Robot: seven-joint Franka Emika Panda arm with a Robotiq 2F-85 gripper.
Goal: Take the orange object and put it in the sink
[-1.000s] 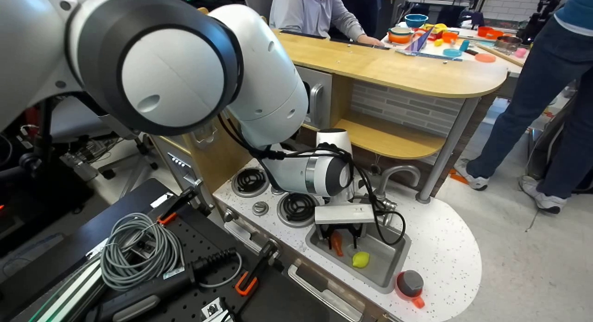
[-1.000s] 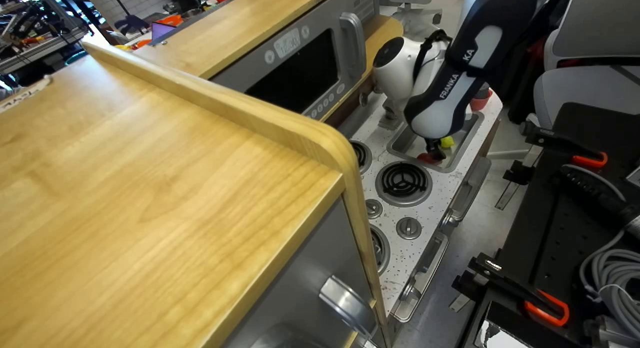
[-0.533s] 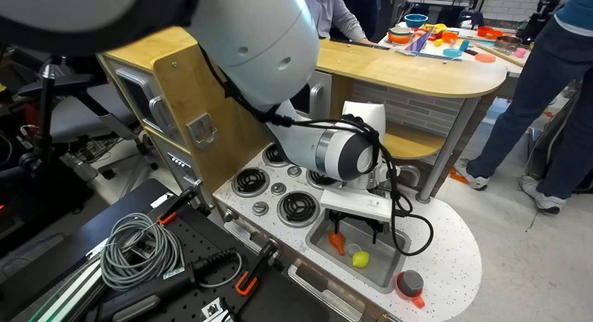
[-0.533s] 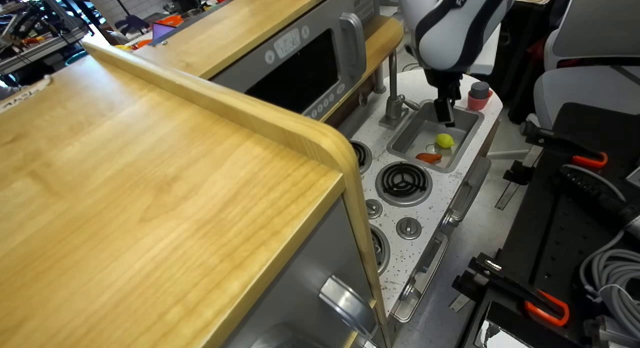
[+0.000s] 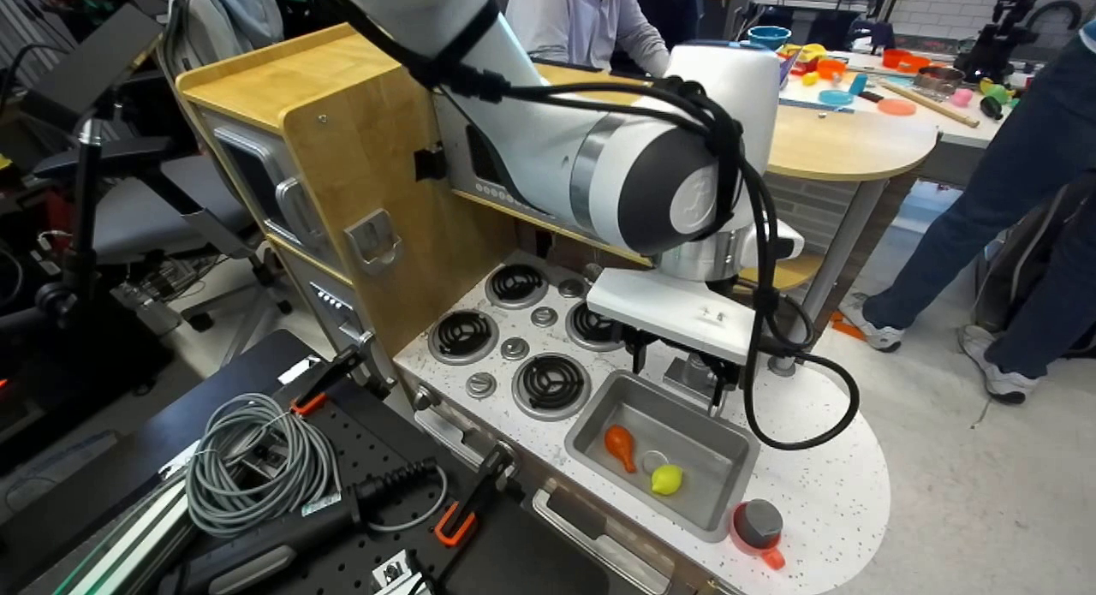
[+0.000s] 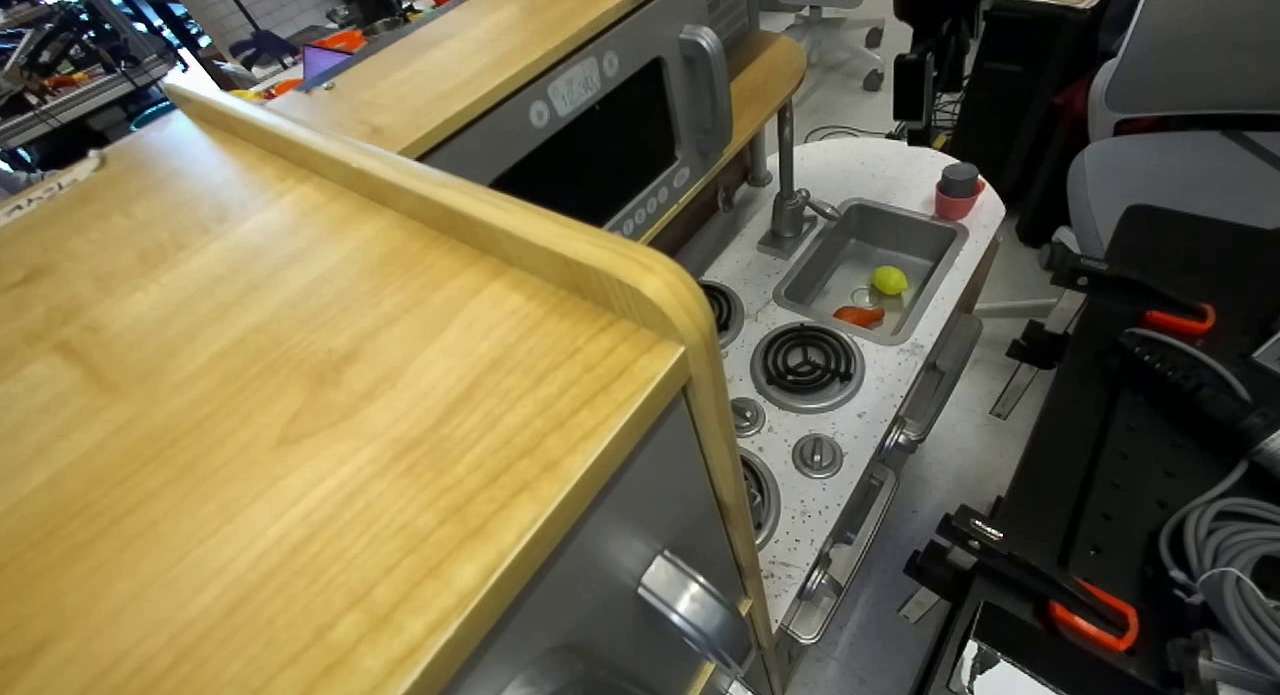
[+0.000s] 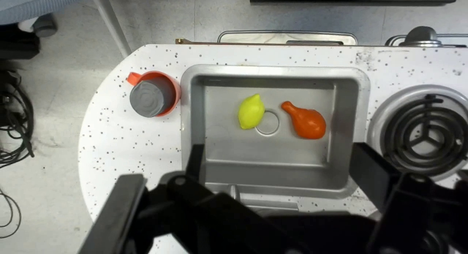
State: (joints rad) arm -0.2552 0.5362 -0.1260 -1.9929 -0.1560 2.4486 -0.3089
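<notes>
The orange object, shaped like a drumstick, lies on the floor of the grey sink, beside a yellow lemon and the round drain mark. In both exterior views the orange object rests inside the sink. My gripper is wide open and empty, with its fingers spread apart in the wrist view. In an exterior view the gripper hangs well above the back of the sink, touching nothing. The orange object is apart from the fingers and fully visible in the wrist view.
A red cup with a grey piece in it stands on the white counter beside the sink. A faucet stands behind the sink. Stove burners are on the sink's other side. A wooden cabinet rises beyond the burners.
One second ago my gripper was low in the sink with its fingers beside the orange object. It has risen up and back, and its fingers look farther apart. The orange object stays in the sink.
</notes>
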